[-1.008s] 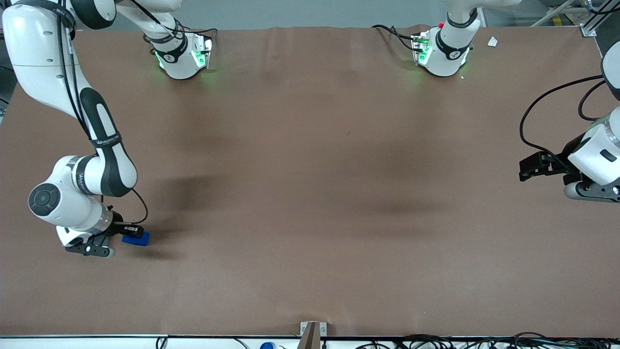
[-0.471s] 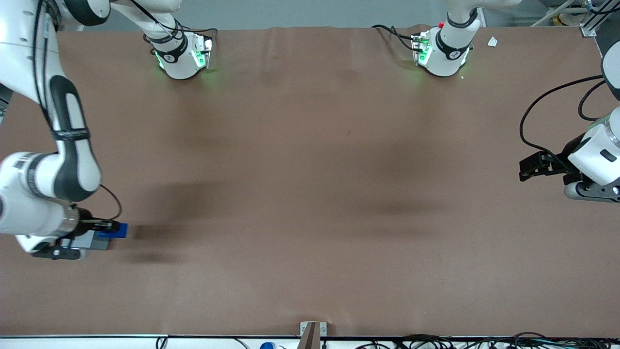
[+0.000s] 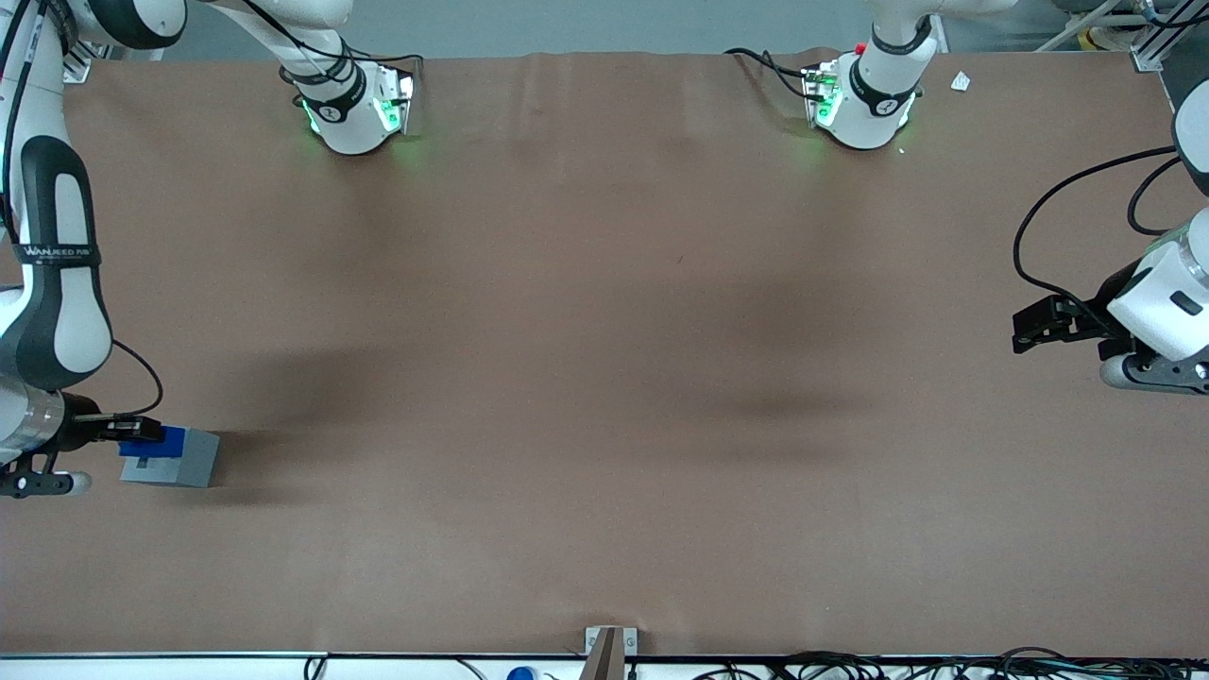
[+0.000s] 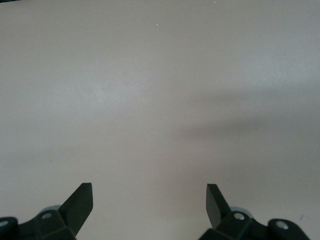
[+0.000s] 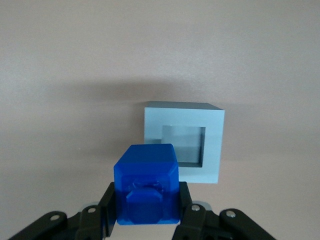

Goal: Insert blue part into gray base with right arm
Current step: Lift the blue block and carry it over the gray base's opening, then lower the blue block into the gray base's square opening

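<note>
Front view, going from the working arm's end of the bench: the right arm comes down w/ its black-and-white link, and the end effector is well above the gray base. It holds the blue part between its two fingers, closed on the sides of the part. The blue part hangs over the top of the gray base, on the side nearer to the end effector; I cannot tell if they touch. The gray base stands on the brown bench, near the working arm's end and nearer to the front camera than the arm bases.

Right wrist view shows the look better. The blue part is a small bright blue block w/ beveled edges and a raised stepped shape on the face toward the camera. Black fingers press it from both sides. The gray base is a light gray square block w/ a darker square recess in its top. The blue part covers one corner of the base, approx. beside the recess, not in it.
</note>
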